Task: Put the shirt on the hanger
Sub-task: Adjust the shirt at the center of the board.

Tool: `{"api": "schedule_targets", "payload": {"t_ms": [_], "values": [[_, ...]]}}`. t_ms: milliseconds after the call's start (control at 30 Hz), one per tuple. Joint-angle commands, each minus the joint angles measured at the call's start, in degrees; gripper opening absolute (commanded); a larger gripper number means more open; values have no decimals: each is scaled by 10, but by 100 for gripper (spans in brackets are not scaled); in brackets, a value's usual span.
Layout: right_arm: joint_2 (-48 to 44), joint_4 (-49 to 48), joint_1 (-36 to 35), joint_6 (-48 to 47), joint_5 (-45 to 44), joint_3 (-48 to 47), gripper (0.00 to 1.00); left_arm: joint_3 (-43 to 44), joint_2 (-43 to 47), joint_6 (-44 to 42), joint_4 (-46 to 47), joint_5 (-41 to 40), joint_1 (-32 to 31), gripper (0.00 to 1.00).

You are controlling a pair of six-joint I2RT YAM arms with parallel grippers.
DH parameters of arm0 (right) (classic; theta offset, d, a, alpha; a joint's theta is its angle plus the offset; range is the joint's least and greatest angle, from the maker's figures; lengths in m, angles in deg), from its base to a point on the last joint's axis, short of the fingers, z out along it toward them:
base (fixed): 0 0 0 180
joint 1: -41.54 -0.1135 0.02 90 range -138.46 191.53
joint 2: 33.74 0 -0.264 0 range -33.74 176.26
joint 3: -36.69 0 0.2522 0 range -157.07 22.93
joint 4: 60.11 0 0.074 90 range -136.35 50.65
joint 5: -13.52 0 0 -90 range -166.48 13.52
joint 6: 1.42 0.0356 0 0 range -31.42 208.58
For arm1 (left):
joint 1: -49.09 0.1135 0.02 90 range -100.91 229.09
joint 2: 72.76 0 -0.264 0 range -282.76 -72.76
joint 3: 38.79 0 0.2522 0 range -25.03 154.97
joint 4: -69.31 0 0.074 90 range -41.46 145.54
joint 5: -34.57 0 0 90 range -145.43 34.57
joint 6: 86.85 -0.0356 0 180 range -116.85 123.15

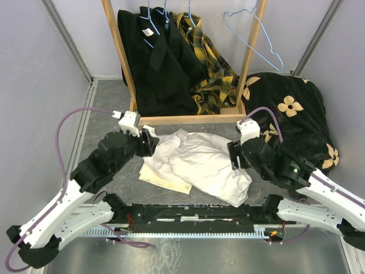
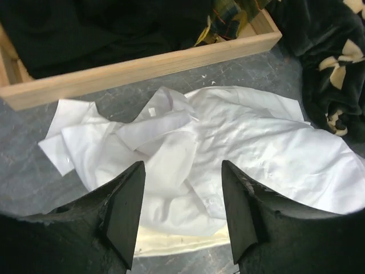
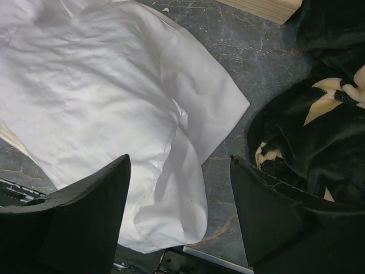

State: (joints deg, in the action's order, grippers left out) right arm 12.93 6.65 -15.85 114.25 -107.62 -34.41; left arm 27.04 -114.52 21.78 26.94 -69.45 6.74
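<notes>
Left gripper (image 2: 182, 168): jaws spread, empty, hovering over the collar end of the shirt (image 1: 202, 162). Right gripper (image 3: 179, 162): jaws spread wide, empty, over the hem end. Shirt sits crumpled mid-worktop between the two, long axis far-left to near-right. It's thin white cloth, creased and limp, partly covering a cream cloth (image 1: 162, 178) toward the near edge. Hanger (image 1: 254, 34): thin light-blue wire triangle, bare, on the wooden rack (image 1: 188, 119) at the far edge, right side. It's well apart from the shirt, right arm nearer. My read: collar is the grab point, left arm closest.
</notes>
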Motion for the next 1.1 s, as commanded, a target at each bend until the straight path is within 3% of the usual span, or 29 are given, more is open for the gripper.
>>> {"api": "schedule_targets", "payload": {"t_ms": [0,167,300,500,600,933,1067], "values": [[33,-46,-1,-7,0,-5,78,-6,79,76,-27,-61,2,65],[80,-73,-1,-21,44,-16,78,29,70,103,-93,-161,2,71],[125,-104,-1,-48,143,-28,80,52,27,137,-135,-210,2,78],[204,-149,-1,-48,208,-67,84,29,18,183,-132,-201,4,86],[252,-155,-1,-47,213,-104,85,17,9,205,-141,-185,16,87],[408,-181,8,-75,250,-213,85,-48,-16,194,-107,-24,122,85],[463,-214,30,-111,287,-246,85,-45,-6,184,-106,-13,130,84]]}}
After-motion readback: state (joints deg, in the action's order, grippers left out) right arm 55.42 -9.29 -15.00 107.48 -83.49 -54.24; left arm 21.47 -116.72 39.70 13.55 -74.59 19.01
